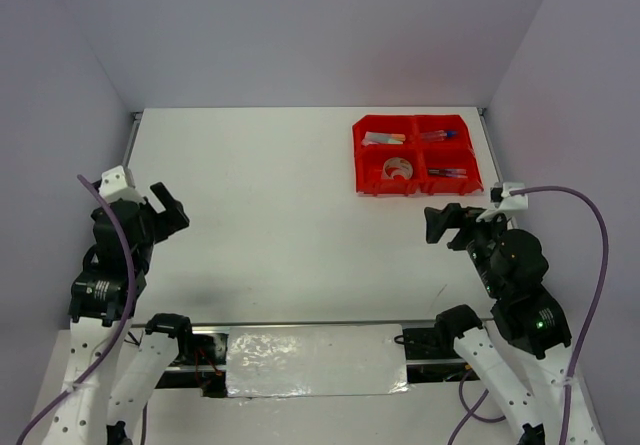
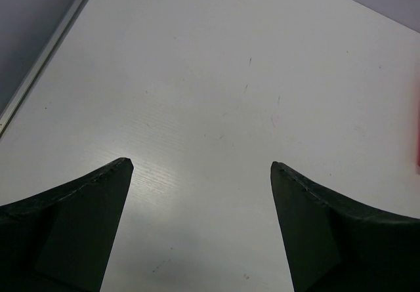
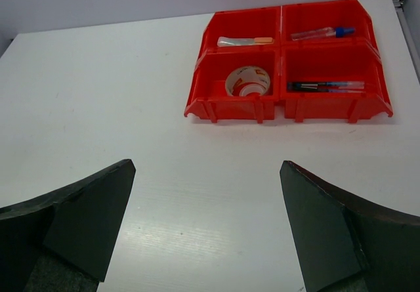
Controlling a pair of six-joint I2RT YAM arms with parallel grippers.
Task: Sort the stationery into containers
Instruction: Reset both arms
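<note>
Left gripper (image 2: 201,164) and right gripper (image 3: 207,167), black two-fingered claws, both gape empty, while four joined red plastic bins (image 1: 358,160) at one o'clock hold the stationery (image 3: 247,81), so a careless reach might shove them.

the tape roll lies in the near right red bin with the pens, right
No. The tape roll lies in the near left red bin; the pens lie in the near right red bin beside it. The right wrist view shows it.
</note>
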